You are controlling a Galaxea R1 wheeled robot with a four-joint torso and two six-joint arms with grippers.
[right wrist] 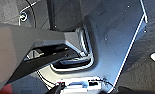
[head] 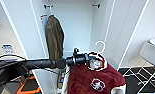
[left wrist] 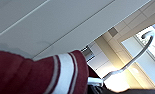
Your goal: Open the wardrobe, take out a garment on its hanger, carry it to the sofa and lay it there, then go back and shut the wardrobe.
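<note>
Garments: two; the maroon garment (head: pixel 94 77) hangs in front of the open wardrobe (head: pixel 75 27), an olive-brown jacket (head: pixel 54 37) hangs inside at the interior's left.
Hanger: one white hanger (head: pixel 101 47), hook free of the rail, above the maroon collar.
Left gripper (head: pixel 89 60): clamped at the hanger neck, carrying the maroon garment.
Right gripper: open, empty.
Clearance: both doors swung wide; interior right half open.
Surroundings: white walls, dark floor (head: pixel 133 82), white chair (head: pixel 149 53) at right.
</note>
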